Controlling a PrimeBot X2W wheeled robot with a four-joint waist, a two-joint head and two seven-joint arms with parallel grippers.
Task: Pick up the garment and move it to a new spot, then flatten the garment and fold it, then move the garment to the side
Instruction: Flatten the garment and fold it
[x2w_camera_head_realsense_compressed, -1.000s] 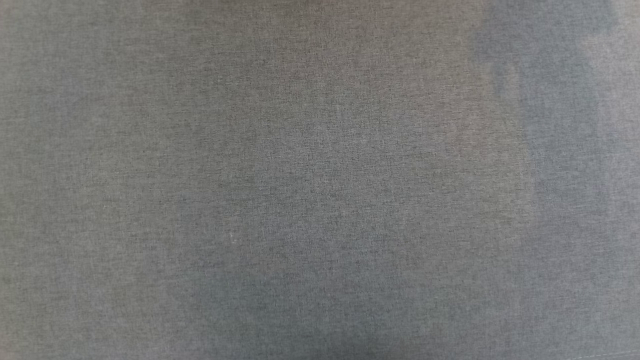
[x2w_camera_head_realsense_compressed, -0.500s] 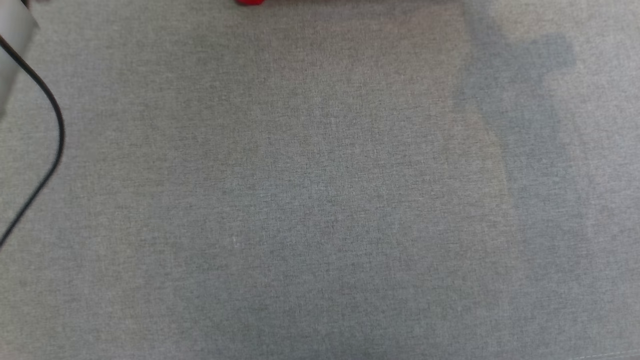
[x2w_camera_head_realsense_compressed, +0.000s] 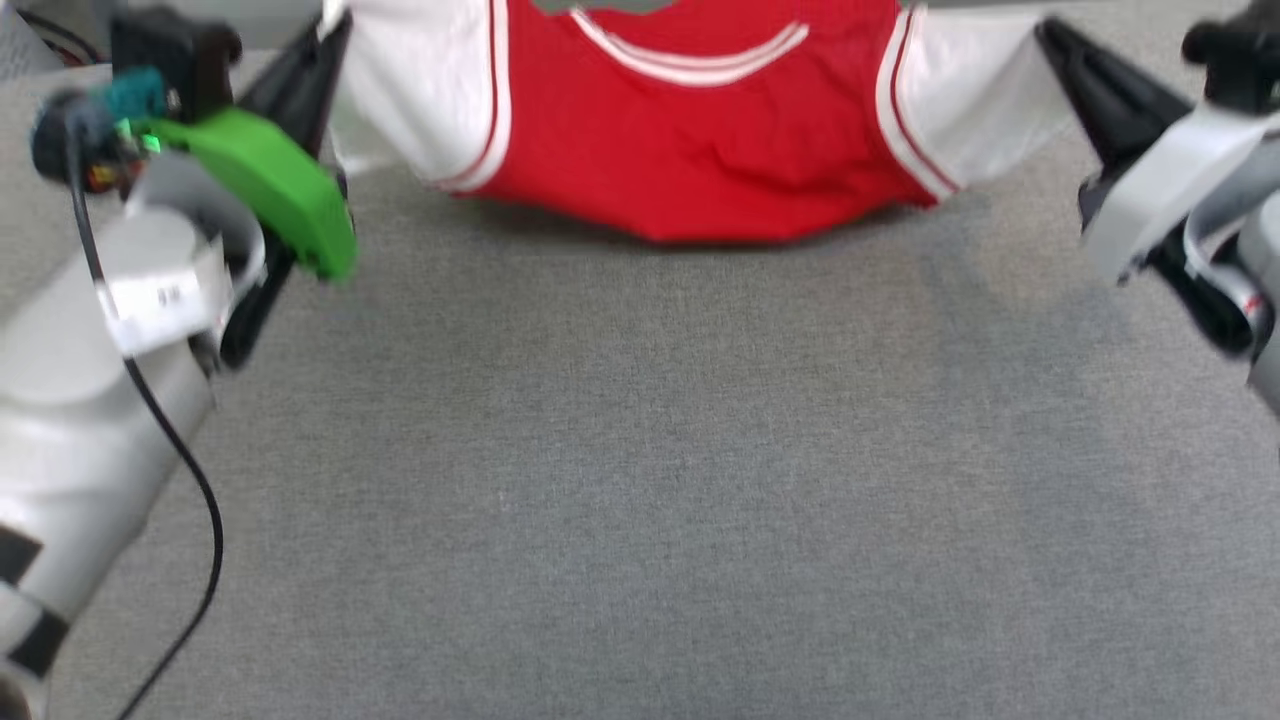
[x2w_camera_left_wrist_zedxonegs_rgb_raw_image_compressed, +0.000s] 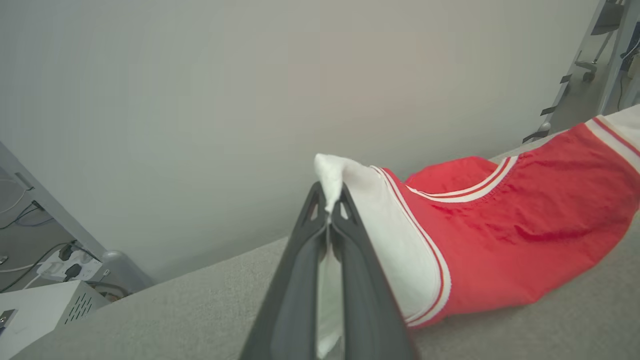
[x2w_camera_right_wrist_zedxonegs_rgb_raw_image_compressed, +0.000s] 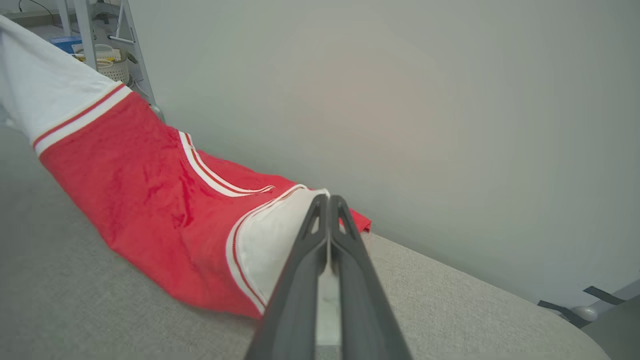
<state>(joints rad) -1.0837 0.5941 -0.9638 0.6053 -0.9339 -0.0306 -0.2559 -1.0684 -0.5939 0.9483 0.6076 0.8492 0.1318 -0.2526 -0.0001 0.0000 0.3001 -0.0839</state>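
The garment (x2w_camera_head_realsense_compressed: 700, 150) is a red jersey with white sleeves and red-and-white striped trim. It hangs stretched between my two grippers at the far edge of the grey cloth table (x2w_camera_head_realsense_compressed: 640, 480), and its lower part sags onto the surface. My left gripper (x2w_camera_head_realsense_compressed: 335, 35) is shut on the tip of one white sleeve (x2w_camera_left_wrist_zedxonegs_rgb_raw_image_compressed: 380, 235); the pinch is plain in the left wrist view (x2w_camera_left_wrist_zedxonegs_rgb_raw_image_compressed: 329, 200). My right gripper (x2w_camera_head_realsense_compressed: 1048, 35) is shut on the other white sleeve (x2w_camera_right_wrist_zedxonegs_rgb_raw_image_compressed: 270, 240), as the right wrist view (x2w_camera_right_wrist_zedxonegs_rgb_raw_image_compressed: 328, 200) shows. No lettering shows on the side facing me.
A plain pale wall (x2w_camera_left_wrist_zedxonegs_rgb_raw_image_compressed: 250, 100) stands just behind the table's far edge. A power strip with cables (x2w_camera_left_wrist_zedxonegs_rgb_raw_image_compressed: 62, 265) and a white box (x2w_camera_left_wrist_zedxonegs_rgb_raw_image_compressed: 45, 305) sit beyond the table in the left wrist view. A metal rack with a basket (x2w_camera_right_wrist_zedxonegs_rgb_raw_image_compressed: 107, 55) stands further off.
The whole head view has shifted, so the camera has moved. Bare grey cloth a second ago, then a red edge and my left arm's cable, now the stretched garment and both grippers.
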